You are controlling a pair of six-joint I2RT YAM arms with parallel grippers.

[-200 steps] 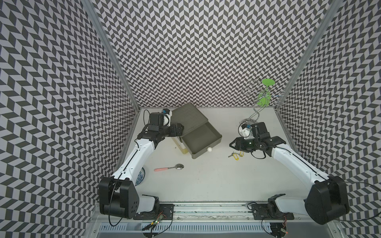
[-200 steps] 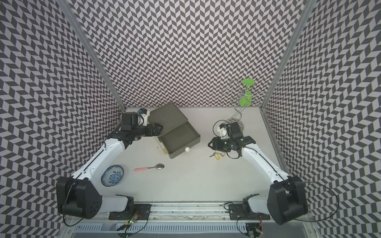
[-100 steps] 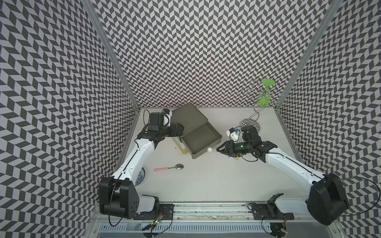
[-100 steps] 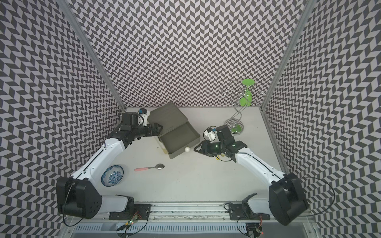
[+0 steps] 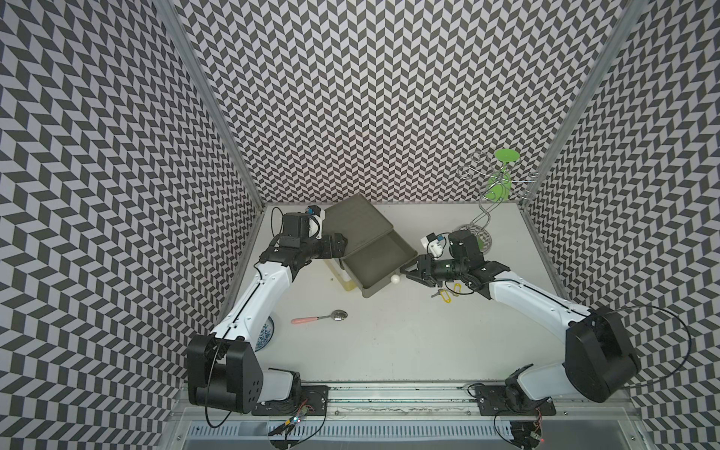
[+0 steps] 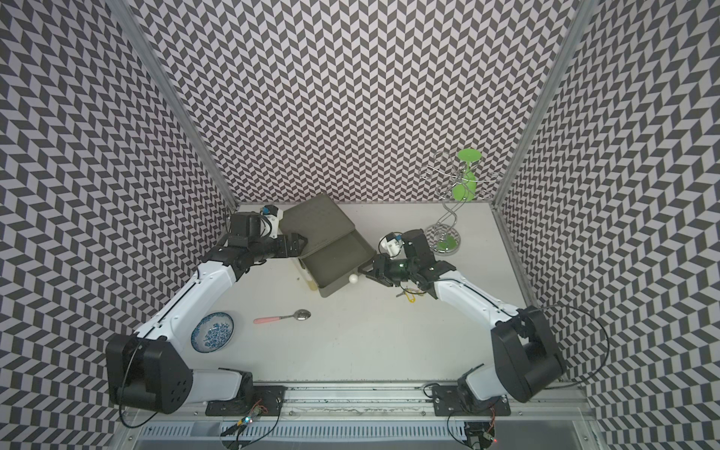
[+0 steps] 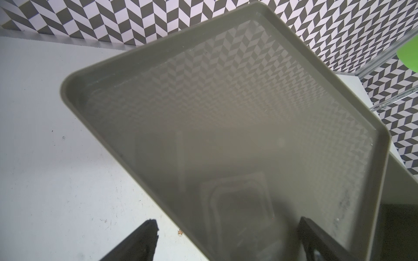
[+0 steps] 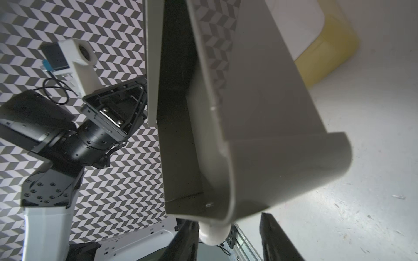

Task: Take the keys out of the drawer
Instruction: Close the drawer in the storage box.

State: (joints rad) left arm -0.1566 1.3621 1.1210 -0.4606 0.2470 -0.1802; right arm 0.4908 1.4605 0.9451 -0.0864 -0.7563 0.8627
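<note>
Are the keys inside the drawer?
No, the keys lie on the table, outside the open drawer.

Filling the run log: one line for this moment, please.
keys: on table, outside drawer | drawer: open | right gripper: open at knob

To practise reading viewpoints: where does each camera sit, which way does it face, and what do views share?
Top views: high in front, looking down on the table; both arms show.
Left wrist: on left arm, facing the box top; left hand shows.
Right wrist: on right arm, facing the knob; right hand shows.
All share the box.
</note>
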